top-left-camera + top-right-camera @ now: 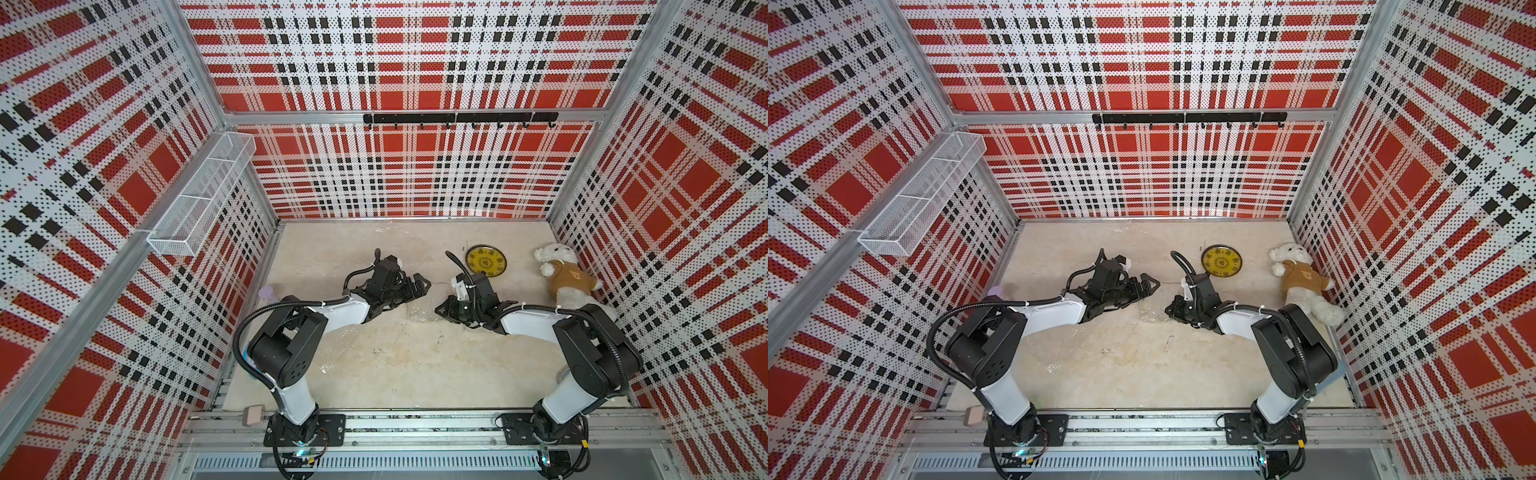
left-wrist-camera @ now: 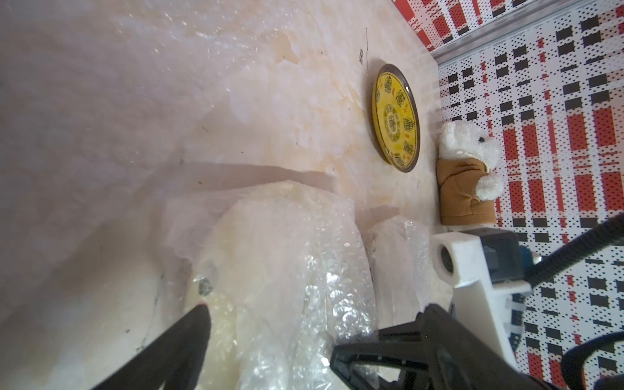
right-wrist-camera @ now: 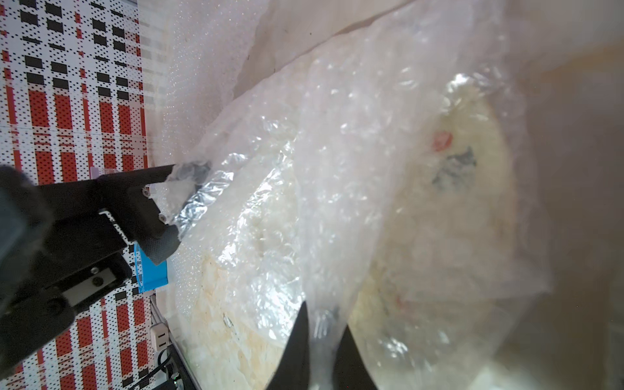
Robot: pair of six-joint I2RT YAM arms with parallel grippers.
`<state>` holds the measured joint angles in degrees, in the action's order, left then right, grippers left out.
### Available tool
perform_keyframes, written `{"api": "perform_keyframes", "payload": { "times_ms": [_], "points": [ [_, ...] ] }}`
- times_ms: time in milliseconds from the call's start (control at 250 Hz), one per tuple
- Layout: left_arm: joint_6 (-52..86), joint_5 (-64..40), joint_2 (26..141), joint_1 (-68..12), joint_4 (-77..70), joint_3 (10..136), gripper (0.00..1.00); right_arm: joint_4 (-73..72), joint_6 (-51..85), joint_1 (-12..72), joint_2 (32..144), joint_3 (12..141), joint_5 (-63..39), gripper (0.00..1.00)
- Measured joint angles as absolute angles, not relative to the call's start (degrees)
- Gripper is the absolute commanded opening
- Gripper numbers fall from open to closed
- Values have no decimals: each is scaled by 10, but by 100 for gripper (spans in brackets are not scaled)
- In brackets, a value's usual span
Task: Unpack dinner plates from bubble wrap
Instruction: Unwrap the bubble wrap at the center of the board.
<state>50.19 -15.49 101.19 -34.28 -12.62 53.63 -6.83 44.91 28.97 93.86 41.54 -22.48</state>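
Peeling bubble wrap (image 3: 304, 152) off a plate (image 3: 456, 219): right gripper (image 3: 322, 317) pinches it, left gripper (image 2: 314, 309) gapes empty; next probably needs a gentle pull.

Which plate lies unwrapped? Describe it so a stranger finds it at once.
Look to the table's far edge, right half. Beside the white teddy bear lies a round plate. It alone is bare: bright yellow, dark rim, dark ornaments, while the cream plate sits under bubble wrap.

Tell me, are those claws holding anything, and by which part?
The right gripper pinches a bunched fold of the bubble wrap; the left gripper is open, gripping nothing.
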Motion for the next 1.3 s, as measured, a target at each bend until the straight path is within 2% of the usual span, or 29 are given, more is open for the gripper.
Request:
{"api": "perform_keyframes", "payload": {
  "times_ms": [228, 360, 476, 656, 984, 1301],
  "points": [
    [521, -161, 1020, -349, -152, 520, 99, -84, 451, 290, 943, 415, -225, 22],
    [534, -167, 1031, -349, -182, 514, 99, -98, 451, 290, 952, 415, -227, 35],
    [543, -172, 1047, -350, -206, 510, 99, -116, 454, 290, 961, 415, -234, 38],
    [555, -173, 1058, -350, -242, 486, 100, -146, 455, 295, 967, 413, -246, 34],
    [576, -173, 1059, -348, -293, 465, 99, -213, 480, 302, 997, 394, -266, 0],
    [569, -169, 1059, -342, -286, 465, 100, -278, 561, 291, 998, 389, -307, 0]
  ]
}}
